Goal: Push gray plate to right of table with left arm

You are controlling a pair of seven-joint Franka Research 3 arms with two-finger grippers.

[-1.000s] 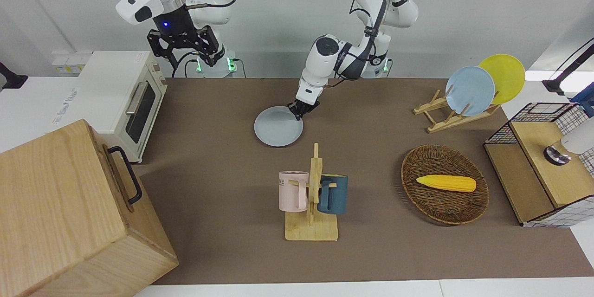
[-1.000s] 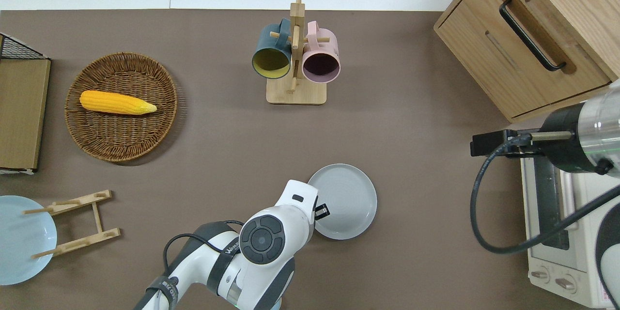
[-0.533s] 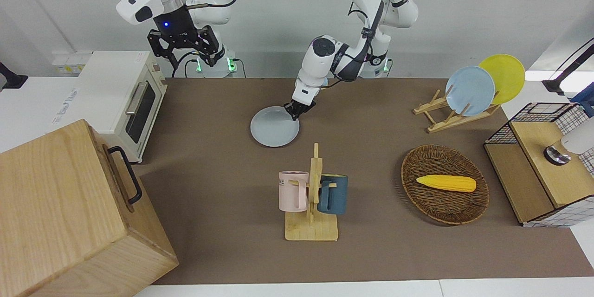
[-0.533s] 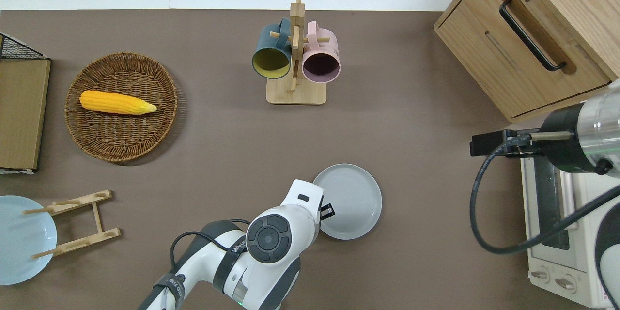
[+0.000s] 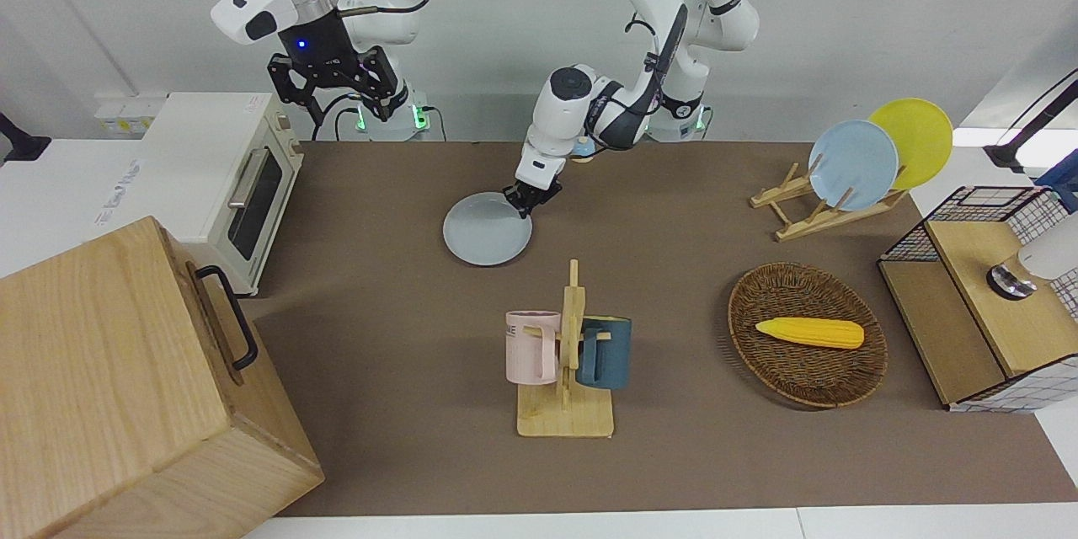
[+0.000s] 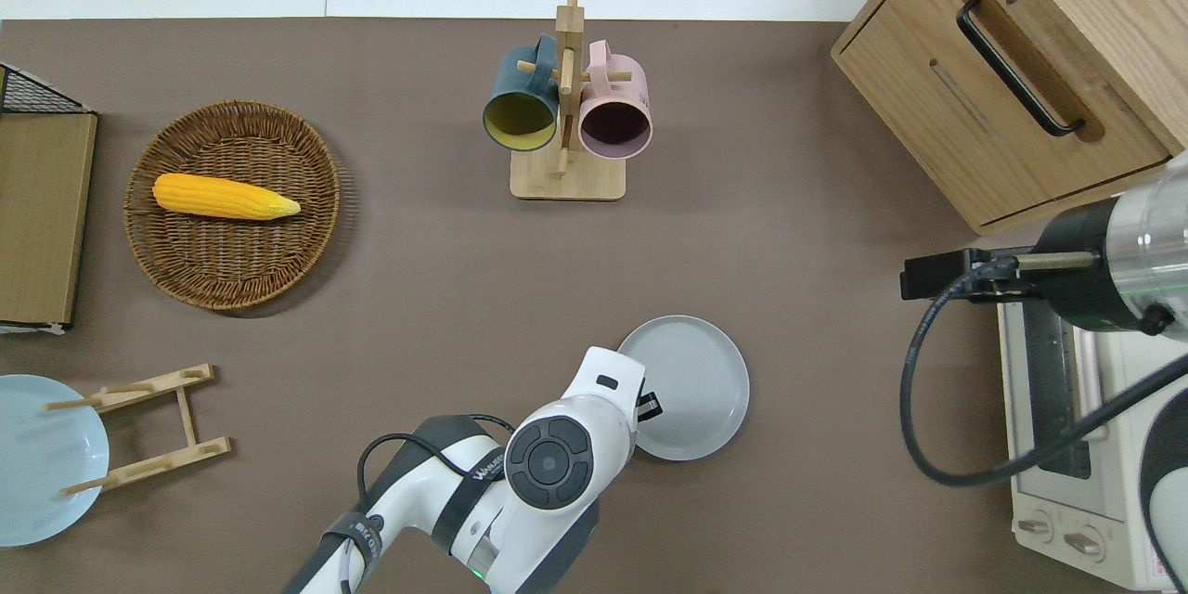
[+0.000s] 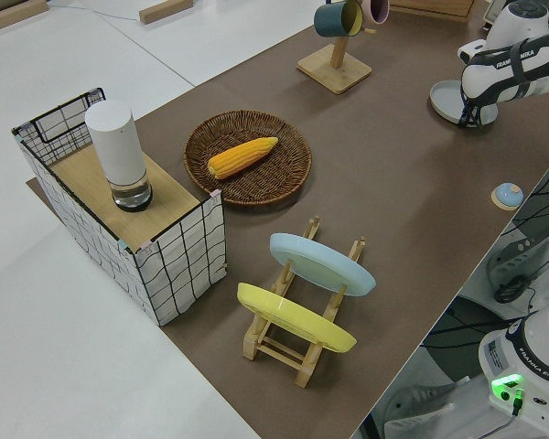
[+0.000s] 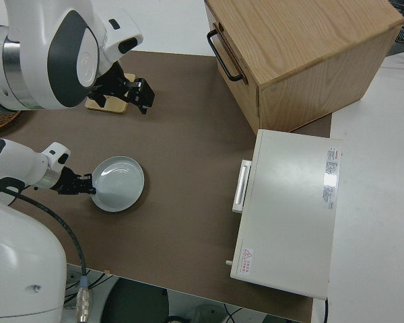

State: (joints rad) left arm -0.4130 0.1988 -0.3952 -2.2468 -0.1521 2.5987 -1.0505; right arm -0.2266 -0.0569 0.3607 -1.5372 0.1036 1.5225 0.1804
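The gray plate [image 5: 487,229] [image 6: 691,385] [image 8: 121,183] lies flat on the brown table [image 5: 674,455], about midway along it and toward the robots' edge. My left gripper [image 5: 521,202] [image 6: 652,406] [image 8: 87,186] is low on the table and shut. Its tip touches the plate's rim on the side toward the left arm's end. The left arm [image 6: 548,464] hides part of that rim in the overhead view. My right gripper [image 5: 333,97] [image 8: 136,94] is parked, open and holding nothing.
A toaster oven [image 5: 227,177] and a wooden cabinet [image 5: 118,387] stand at the right arm's end. A mug rack [image 5: 566,354] is farther from the robots than the plate. A corn basket [image 5: 807,345], plate rack [image 5: 842,185] and wire crate [image 5: 985,295] fill the left arm's end.
My left gripper has slid toward the right arm's end of the table, and the gray plate has moved that way with it. The right arm has stayed still.
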